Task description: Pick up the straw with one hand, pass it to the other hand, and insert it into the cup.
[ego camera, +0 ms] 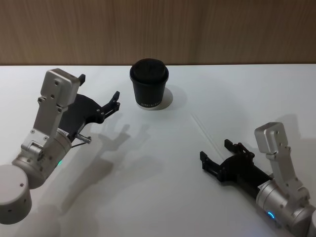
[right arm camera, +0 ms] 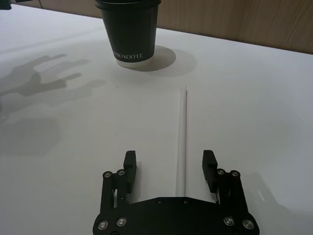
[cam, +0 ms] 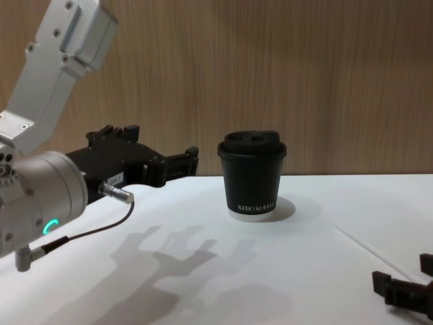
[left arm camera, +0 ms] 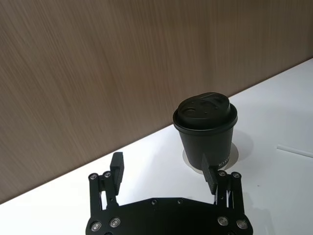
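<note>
A wide white surface (ego camera: 148, 197) ran back to a wood-panelled wall (ego camera: 197, 29), with open room across its middle and its near edge out of frame. The left pincer (ego camera: 98, 90), on a silver-white arm with a silver plug (cam: 116, 192) and a thin black cable (cam: 81, 233), hung above the left side of the surface with its fingers spread wide, pointing toward the cup (ego camera: 149, 89) but well apart from it and throwing a shadow on the bare stretch below. The plain black right pincer (ego camera: 216, 150) sat low at the near right, its fingers likewise spread, aimed up the surface toward the cup. The black paper cup stood upright with its domed lid on, close to the far edge by the wall, with clear surface on both flanks. The white straw (right arm camera: 183, 142) lay flat to the right of the cup and nearer the robot, one end pointing toward the cup, the other reaching in between the right pincer's fingers, closer to one of them and touching neither as far as could be seen.
</note>
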